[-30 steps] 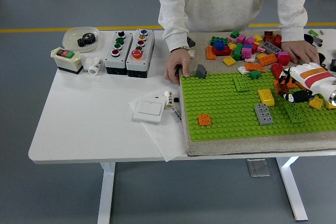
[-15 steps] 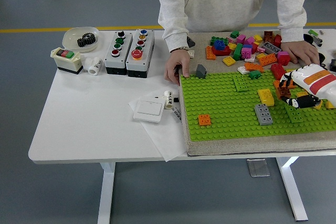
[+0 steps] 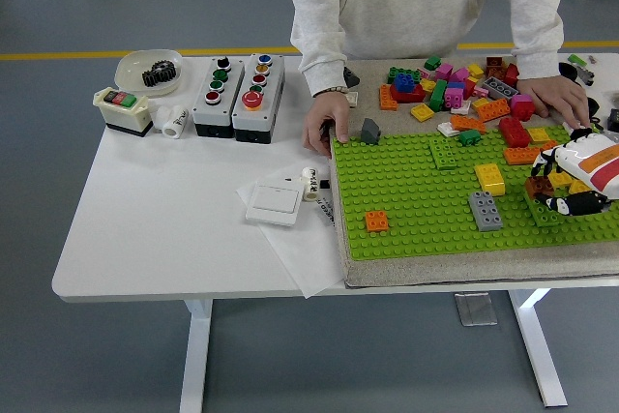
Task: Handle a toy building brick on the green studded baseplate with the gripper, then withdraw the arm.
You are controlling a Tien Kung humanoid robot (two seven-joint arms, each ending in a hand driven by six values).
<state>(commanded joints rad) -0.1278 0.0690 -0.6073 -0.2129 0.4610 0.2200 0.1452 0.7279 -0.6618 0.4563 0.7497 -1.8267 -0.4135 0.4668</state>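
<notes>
The green studded baseplate (image 3: 416, 200) lies on a grey mat at the table's right. On it stand an orange brick (image 3: 377, 221), a grey brick (image 3: 486, 210), a yellow brick (image 3: 490, 178), a flat green brick (image 3: 444, 152) and a dark grey piece (image 3: 370, 130). My right hand (image 3: 556, 186), white with an orange stripe, reaches in from the right edge over the plate's right end, just above a green brick (image 3: 543, 212). A small brown piece and a yellow brick show right by the hand; whether it holds either is unclear. The left arm is out of view.
A person stands at the far side, one hand (image 3: 324, 128) pressing the baseplate's far left corner, the other (image 3: 556, 94) resting by a pile of loose bricks (image 3: 455, 84). Left of the plate lie a white switch (image 3: 276, 202), paper, two button boxes (image 3: 237, 94) and a bowl holding a gear (image 3: 150, 70).
My right hand has slid right and toward the near edge, drawing back to the picture's right border. The person's hands and the bricks in the plate's middle have stayed put.
</notes>
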